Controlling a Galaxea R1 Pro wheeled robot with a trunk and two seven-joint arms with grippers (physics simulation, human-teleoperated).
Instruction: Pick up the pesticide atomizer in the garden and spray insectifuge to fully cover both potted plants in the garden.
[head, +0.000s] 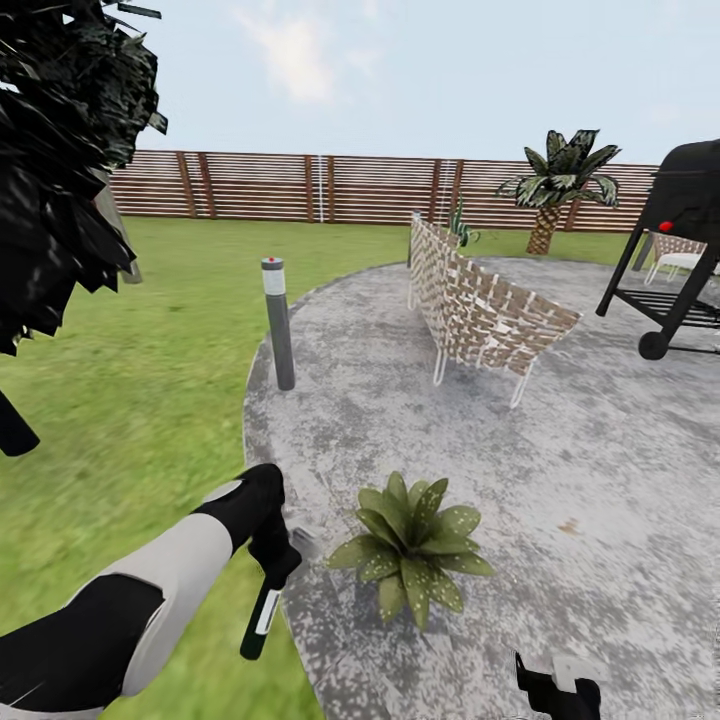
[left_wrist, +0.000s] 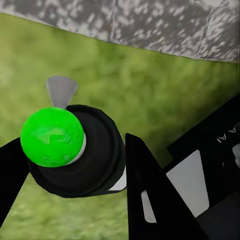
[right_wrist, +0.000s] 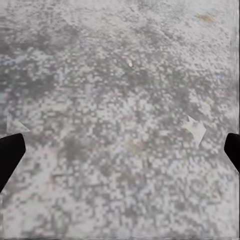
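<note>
1. My left end effector (head: 272, 560) is clamped on the pesticide atomizer (head: 262, 612), which hangs from it over the lawn edge, just beside the patio rim. In the left wrist view the bottle (left_wrist: 75, 150) sits between my two dark fingers (left_wrist: 150, 195), its bright green cap toward the camera.
2. My right end effector (head: 558, 690) sits low at the near edge of the head view. In the right wrist view its fingertips (right_wrist: 10, 155) stand wide apart with nothing between them, above bare grey patio stone (right_wrist: 120, 100).
3. So I judge the pickup done and the spraying begun. Pale spots show on the near plant's leaves.
4. Just past the atomizer, one potted plant (head: 413, 545) stands on the stone patio (head: 560, 470), near my left end effector. Its speckled leaves spread wide enough to hide the pot, so I cannot say what the pot holds beyond the plant.
5. I see another spiky plant further out, behind the woven chair, so the second plant remains to be covered.
6. Further out, a grey bollard lamp (head: 278, 322) stands at the patio rim, and a woven lounge chair (head: 478, 310) sits mid-patio.
7. A black grill (head: 672, 250) stands to the right; a palm (head: 560, 180) and the slatted wooden fence (head: 300, 187) close the garden.
</note>
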